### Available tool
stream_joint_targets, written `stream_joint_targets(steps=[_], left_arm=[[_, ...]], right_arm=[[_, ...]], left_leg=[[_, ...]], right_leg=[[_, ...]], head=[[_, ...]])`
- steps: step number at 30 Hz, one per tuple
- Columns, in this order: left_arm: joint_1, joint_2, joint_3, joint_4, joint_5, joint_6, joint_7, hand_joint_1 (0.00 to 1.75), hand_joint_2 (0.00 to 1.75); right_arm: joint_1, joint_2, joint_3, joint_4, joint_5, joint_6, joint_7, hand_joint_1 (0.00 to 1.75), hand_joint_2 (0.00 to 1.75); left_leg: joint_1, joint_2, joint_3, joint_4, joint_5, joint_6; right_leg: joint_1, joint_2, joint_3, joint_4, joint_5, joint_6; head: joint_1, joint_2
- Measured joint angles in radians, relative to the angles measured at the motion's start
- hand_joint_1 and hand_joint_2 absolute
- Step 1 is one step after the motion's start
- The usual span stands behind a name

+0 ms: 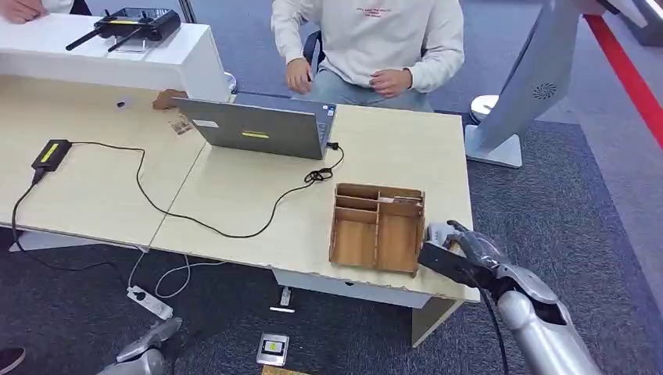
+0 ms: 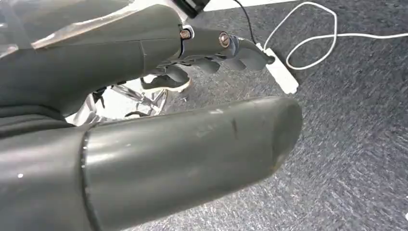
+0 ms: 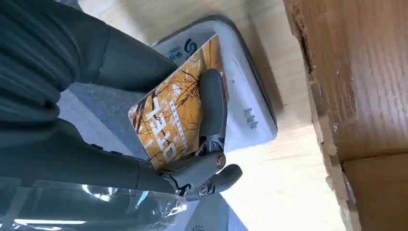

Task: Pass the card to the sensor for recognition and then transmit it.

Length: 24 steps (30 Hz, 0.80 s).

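**Card held at the reader, hand-off not yet made**

Holding the card over the white sensor pad, the right hand sits at the bench's near right corner, just beside the wooden organiser. In the right wrist view its fingers press across the orange printed face, with the thumb behind, so the card is firmly pinched. The card overlaps the pad; whether it touches the surface I cannot tell.

By my reading the recognition step is in hand: the card is picked up and presented, and the passing-on is still to do. The likely receiver is the person seated at the bench's far edge, well apart from the card.

The left hand hangs low over the grey carpet, holding nothing, its fingers loosely curled but apart. A white power strip lies on the floor near it.

Left of the clear way for a reach toward the far edge are the organiser, the open laptop and its black cable trailing across the bench.
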Motion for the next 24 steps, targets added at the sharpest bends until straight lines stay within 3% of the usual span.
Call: stream_joint_targets(steps=[3, 8, 17, 24], left_arm=[[0.018, -0.001, 0.015, -0.010, -0.009, 0.013, 0.000, 0.00, 0.00], [0.036, -0.005, 0.024, -0.019, -0.029, 0.021, -0.010, 0.00, 0.00], [0.029, -0.021, 0.037, -0.019, -0.036, 0.024, -0.037, 0.00, 0.00], [0.017, -0.026, 0.043, -0.019, -0.025, 0.018, -0.048, 0.00, 0.00]], right_arm=[[-0.018, -0.002, -0.035, -0.011, -0.007, -0.096, -0.005, 1.75, 1.75], [-0.085, -0.025, -0.128, -0.067, -0.033, -0.189, -0.035, 1.75, 1.75], [-0.198, -0.040, -0.244, -0.127, -0.025, -0.191, -0.075, 1.75, 1.75], [-0.344, 0.002, -0.226, -0.032, 0.053, -0.169, -0.186, 1.75, 1.75]], left_leg=[[-0.001, 0.000, 0.000, 0.000, 0.000, 0.000], [-0.001, 0.000, 0.000, 0.000, 0.000, 0.000], [0.000, 0.000, 0.000, 0.000, 0.000, 0.000], [0.000, 0.000, -0.001, 0.000, 0.001, 0.000]], right_leg=[[-0.001, 0.000, -0.001, 0.000, 0.000, 0.000], [-0.001, 0.000, 0.000, 0.000, 0.000, 0.000], [-0.001, 0.000, 0.000, 0.000, 0.000, 0.000], [-0.001, 0.001, -0.001, 0.001, 0.000, 0.000]], head=[[-0.001, 0.000], [0.000, 0.000], [0.000, 0.000], [0.000, 0.000]])
